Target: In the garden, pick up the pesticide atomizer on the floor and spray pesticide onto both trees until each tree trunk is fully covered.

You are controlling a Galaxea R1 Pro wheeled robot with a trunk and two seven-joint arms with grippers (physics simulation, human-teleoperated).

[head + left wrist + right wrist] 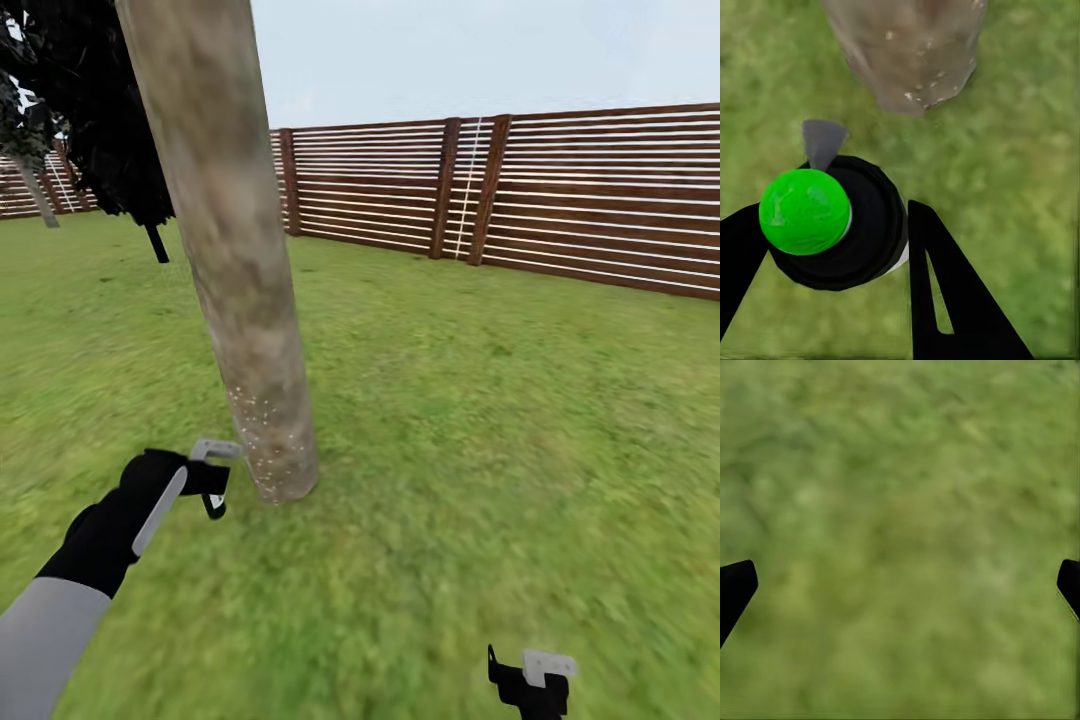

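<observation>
A thick mottled tree trunk (235,270) rises from the grass just ahead of me, with white specks scattered over its base (268,432). My left gripper (213,488) hangs low beside that base, a short gap to its left. In the left wrist view the left gripper (832,225) is shut on the pesticide atomizer (832,225), a black round body with a bright green top and a grey nozzle aimed at the speckled trunk (911,52). My right gripper (525,690) is low at the front right; in its wrist view the right gripper (904,585) is open over bare grass.
A brown slatted fence (560,200) bounds the lawn behind and to the right. A dark conifer (100,120) stands at the back left, with a thin grey trunk (38,195) beyond it. Open grass (480,420) lies to the right of the tree.
</observation>
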